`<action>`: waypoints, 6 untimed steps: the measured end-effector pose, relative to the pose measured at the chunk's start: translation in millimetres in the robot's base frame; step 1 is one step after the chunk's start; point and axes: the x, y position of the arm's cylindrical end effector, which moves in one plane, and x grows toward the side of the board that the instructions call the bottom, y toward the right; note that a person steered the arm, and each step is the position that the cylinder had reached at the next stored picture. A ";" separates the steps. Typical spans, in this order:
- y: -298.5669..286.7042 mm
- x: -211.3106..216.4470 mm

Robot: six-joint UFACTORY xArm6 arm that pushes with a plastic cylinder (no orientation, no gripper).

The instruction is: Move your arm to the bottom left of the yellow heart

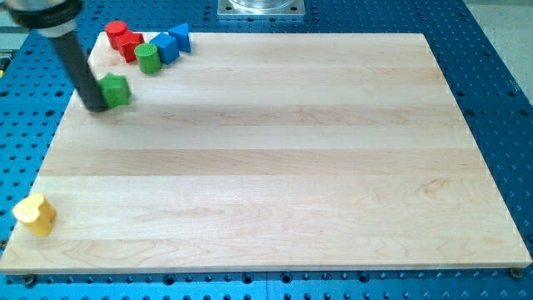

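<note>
The yellow heart (34, 213) lies at the view's bottom left, on the left edge of the wooden board (266, 167). My tip (94, 107) stands at the view's upper left, touching the left side of a green block (116, 89). The tip is far above the yellow heart, toward the view's top and slightly right of it.
A cluster sits at the board's top left corner: a red cylinder (116, 34), a red block (131, 46), a green cylinder (147, 58), a blue cube (164, 47) and a blue triangle (180, 35). Blue perforated table (500, 83) surrounds the board.
</note>
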 end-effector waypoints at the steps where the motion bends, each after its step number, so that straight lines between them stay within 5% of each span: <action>1: 17.1 -11.3; 3: 3.6 18.1; 6: 75.7 224.3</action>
